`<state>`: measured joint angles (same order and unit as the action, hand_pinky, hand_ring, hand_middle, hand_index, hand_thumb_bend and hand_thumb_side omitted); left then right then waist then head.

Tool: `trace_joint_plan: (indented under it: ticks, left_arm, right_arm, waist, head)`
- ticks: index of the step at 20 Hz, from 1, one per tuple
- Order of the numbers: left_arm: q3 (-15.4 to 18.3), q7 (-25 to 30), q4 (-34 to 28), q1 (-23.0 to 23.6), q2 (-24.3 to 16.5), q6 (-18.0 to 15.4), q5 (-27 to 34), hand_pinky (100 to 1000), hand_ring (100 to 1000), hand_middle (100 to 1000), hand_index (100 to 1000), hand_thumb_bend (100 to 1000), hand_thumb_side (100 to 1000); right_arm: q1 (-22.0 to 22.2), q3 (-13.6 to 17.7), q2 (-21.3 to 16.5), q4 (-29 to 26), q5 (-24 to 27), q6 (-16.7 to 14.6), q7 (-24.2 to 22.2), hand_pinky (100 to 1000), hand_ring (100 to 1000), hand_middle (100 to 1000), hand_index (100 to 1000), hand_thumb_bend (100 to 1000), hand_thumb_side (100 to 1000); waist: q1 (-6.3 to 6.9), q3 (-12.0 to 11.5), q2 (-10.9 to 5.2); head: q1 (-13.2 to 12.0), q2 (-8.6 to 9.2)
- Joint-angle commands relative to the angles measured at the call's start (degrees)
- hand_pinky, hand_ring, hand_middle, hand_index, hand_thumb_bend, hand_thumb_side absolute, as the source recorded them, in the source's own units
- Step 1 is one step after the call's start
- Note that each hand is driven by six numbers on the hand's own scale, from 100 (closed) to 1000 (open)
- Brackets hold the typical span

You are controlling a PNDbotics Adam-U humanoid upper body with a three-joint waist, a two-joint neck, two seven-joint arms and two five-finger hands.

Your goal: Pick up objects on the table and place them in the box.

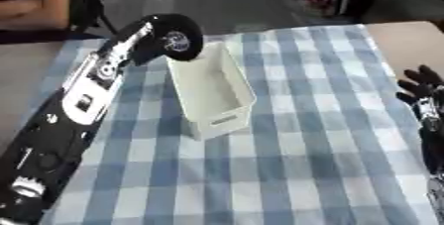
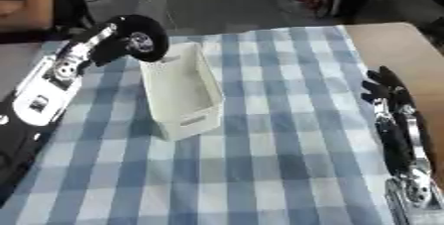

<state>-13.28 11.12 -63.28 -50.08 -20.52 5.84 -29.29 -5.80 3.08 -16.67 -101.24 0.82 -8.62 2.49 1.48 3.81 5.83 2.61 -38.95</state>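
i see my left arm (image 1: pixel 95 80) bent over the white box (image 1: pixel 212 92), but i cannot tell what its hand is doing; right hand (image 2: pixel 381 87) rests relaxed.

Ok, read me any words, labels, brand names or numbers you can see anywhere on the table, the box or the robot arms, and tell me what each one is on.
None can be read.
White rectangular plastic box: no label or print shows.
Blue and white checked tablecloth: pattern only.
Black and silver left arm: white panels carry small dark marks, too blurred to read.
Black right hand, at the right edge: no marking shows.
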Motion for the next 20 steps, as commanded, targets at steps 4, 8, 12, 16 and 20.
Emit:
trace_joint_plan:
  ticks: [4, 8, 12, 16, 20]
  left_arm:
    - [-1.02, 0.28, 5.32, -5.82, 2.23, -4.37, -13.47, 900, 941, 980, 680, 403, 707]
    - [-1.03, 6.58, 15.27, -9.82, 5.03, -7.38, -16.07, 915, 952, 1000, 690, 480, 750]
    - [1.63, 12.29, 27.27, -12.04, 8.27, -9.12, -21.43, 947, 982, 1000, 900, 794, 838]
    - [7.25, 13.88, 35.21, -11.45, 10.15, -9.40, -10.74, 914, 968, 1000, 901, 815, 859]
    - [7.61, 13.58, 39.81, -11.48, 9.63, -5.97, 1.05, 913, 969, 1000, 911, 704, 808]
  right_arm:
    - [-0.03, -0.11, -1.21, -0.59, -0.10, -0.15, -0.29, 869, 878, 869, 967, 100, 704]
    - [0.00, -0.31, -1.30, -0.49, -0.06, -0.14, -0.58, 869, 878, 869, 966, 100, 704]
    - [-0.19, -0.58, -1.53, -0.46, 0.00, -0.16, -0.88, 869, 878, 869, 967, 100, 704]
    - [-0.23, -0.52, -1.57, -0.41, 0.11, -0.16, -0.87, 870, 878, 869, 967, 100, 704]
    - [-0.16, -0.45, -1.71, -0.35, 0.07, -0.17, -0.87, 869, 878, 869, 967, 100, 704]
  waist:
    - [0.00, 0.36, -0.97]
    - [0.19, 0.60, -0.98]
    - [0.47, 1.09, -1.10]
    - [0.48, 1.08, -1.10]
    - [0.61, 0.89, -1.28]
  head:
    - [0.39, 0.88]
    - [0.50, 0.66]
    - [0.57, 0.82]
    - [1.38, 0.61]
    - [1.86, 0.60]
